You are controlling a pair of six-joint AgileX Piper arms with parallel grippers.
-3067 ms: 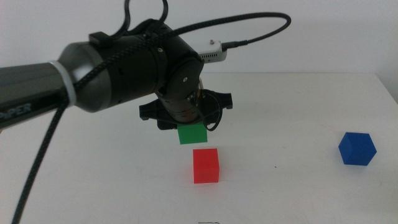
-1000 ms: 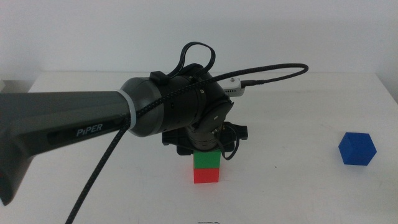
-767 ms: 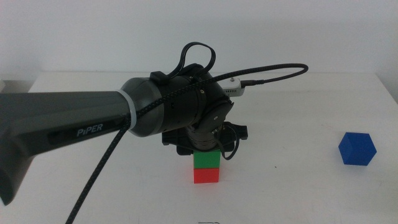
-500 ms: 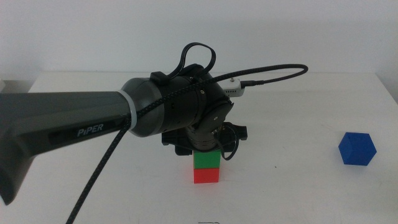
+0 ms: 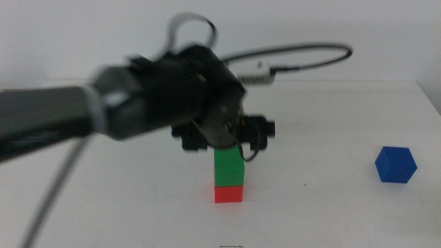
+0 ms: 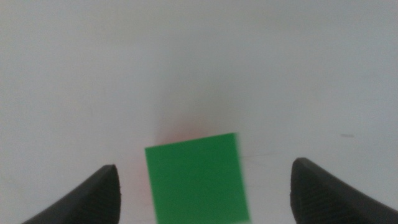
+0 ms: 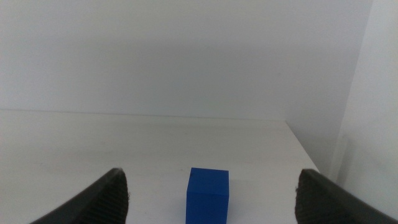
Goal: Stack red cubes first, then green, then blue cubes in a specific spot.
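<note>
The green cube (image 5: 229, 169) sits squarely on the red cube (image 5: 229, 194) on the white tabletop (image 5: 324, 213) at the centre front. My left gripper (image 5: 225, 145) hovers just above the stack, blurred by motion. In the left wrist view its jaws stand wide apart (image 6: 204, 171) with the green cube (image 6: 196, 180) free between and below them. The blue cube (image 5: 396, 164) lies alone at the far right. My right gripper (image 7: 212, 175) is open and empty, with the blue cube (image 7: 208, 194) ahead between its jaws. The right arm is out of the middle view.
The left arm's thick dark body and its looping cable (image 5: 303, 49) hang over the middle of the table behind the stack. The table's right edge (image 5: 433, 103) runs close to the blue cube.
The left arm set the green cube on the red cube, held still there, and now has let go and is lifting off. Both cubes stay put, as does the blue cube.
</note>
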